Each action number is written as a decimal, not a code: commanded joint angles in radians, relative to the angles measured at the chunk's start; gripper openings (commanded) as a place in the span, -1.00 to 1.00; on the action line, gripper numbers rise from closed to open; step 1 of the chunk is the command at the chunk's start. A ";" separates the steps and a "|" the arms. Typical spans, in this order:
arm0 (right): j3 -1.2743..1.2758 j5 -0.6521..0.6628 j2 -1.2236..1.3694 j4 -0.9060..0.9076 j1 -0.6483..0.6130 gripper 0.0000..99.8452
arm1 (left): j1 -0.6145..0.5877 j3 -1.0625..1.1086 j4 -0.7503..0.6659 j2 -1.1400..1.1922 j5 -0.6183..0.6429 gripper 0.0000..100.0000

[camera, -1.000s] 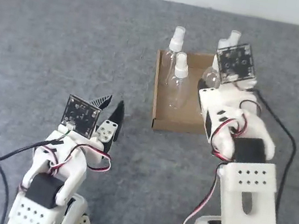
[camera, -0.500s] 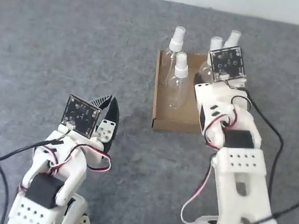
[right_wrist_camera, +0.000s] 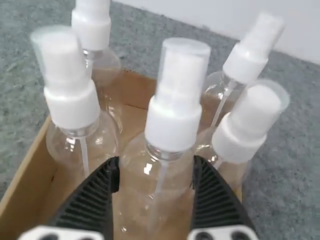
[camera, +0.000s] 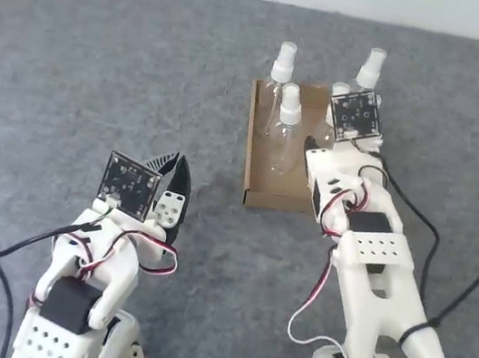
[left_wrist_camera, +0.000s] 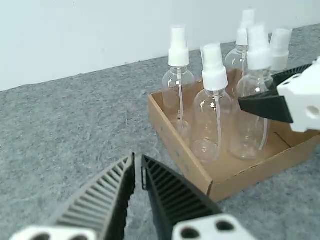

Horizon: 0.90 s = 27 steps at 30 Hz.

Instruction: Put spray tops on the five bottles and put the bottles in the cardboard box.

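The cardboard box [camera: 278, 196] stands right of centre and holds clear bottles with white spray tops. My right gripper [right_wrist_camera: 155, 166] reaches in from the near side and is shut on the body of the middle bottle [right_wrist_camera: 172, 112], which is upright over the box floor. A second bottle [right_wrist_camera: 70, 100] and a third bottle [right_wrist_camera: 92, 30] stand on one side, two more on the other. In the left wrist view the held bottle [left_wrist_camera: 252, 95] sits against a black finger [left_wrist_camera: 265, 107]. My left gripper [camera: 175, 177] is shut and holds nothing, over the carpet short of the box's near left corner.
Grey carpet [camera: 102, 64] covers the table, with open room left of the box. A pale wall [left_wrist_camera: 75, 35] rises behind the box. The right arm [camera: 353, 189] lies over the box's near right corner, its cable [camera: 426, 219] trailing to the right.
My right arm has come down over the box with its bottle. My left gripper was open one second ago and has shut.
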 commanded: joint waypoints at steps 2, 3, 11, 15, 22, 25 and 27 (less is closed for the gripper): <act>0.005 -0.012 0.027 -0.065 0.008 -0.99 | -0.003 -0.007 -0.028 0.006 -0.006 -0.98; 0.005 -0.011 0.035 -0.062 0.008 -0.99 | -0.003 -0.007 -0.028 0.006 -0.006 -0.98; 0.025 -0.009 0.048 -0.061 0.001 -0.99 | -0.003 -0.007 -0.028 0.006 -0.006 -0.98; 0.035 -0.008 0.048 -0.061 -0.001 -0.99 | -0.003 -0.007 -0.028 0.006 -0.006 -0.98; 0.035 -0.008 0.047 -0.058 -0.001 -0.99 | -0.003 -0.007 -0.028 0.006 -0.006 -0.98; 0.035 -0.008 0.047 -0.058 -0.001 -0.99 | -0.005 -0.007 -0.028 0.006 -0.006 -0.98; 0.035 -0.008 0.045 -0.058 -0.001 -0.99 | -0.005 -0.007 -0.028 0.006 -0.006 -0.98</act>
